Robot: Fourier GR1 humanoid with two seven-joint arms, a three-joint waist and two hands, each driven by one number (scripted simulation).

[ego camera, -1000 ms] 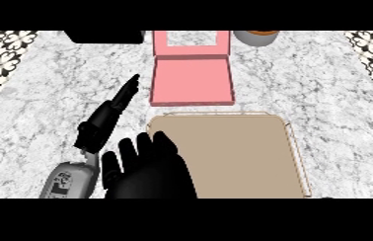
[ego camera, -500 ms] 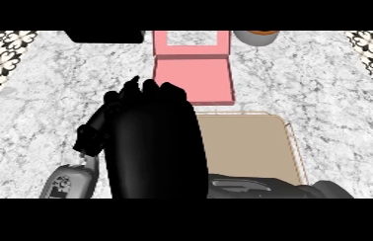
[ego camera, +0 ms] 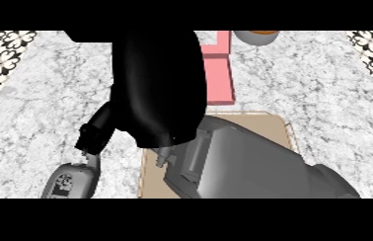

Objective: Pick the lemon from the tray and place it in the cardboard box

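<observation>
**A:** Obstructions, head view?

**B:** The right hand [ego camera: 157, 87] fills the middle as one black mass, from the top edge down to the tray [ego camera: 282, 122]. I cannot tell whether it is open or closed. Its grey right forearm [ego camera: 247, 161] comes in from the lower right and lies across most of the tray's tan floor.

**A:** Lemon?

**B:** Not visible. Only the tray's right rim, far corner and a strip at its left show. I cannot tell whether the lemon lies under the arm or in the hand.

**A:** Box?

**B:** The pink cardboard box [ego camera: 218, 72] is beyond the tray, with only its right side showing past the hand. A grey cup [ego camera: 255, 36] with an orange-brown top stands just right of it at the far edge. The marble counter [ego camera: 313, 87] is on both sides, with a patterned strip [ego camera: 15, 45] at the far corners.

**A:** Left side?

**B:** The left forearm [ego camera: 69, 180] is at the lower left, off the tray. The left hand [ego camera: 94, 134] shows only at its base; the rest is behind the right hand, so I cannot tell its state.

**A:** Change against half a second ago?

**B:** The black mass has moved further up the view and now hides most of the box. The right forearm then showed only at the bottom edge and now reaches well over the tray. The left forearm has stayed put.
</observation>
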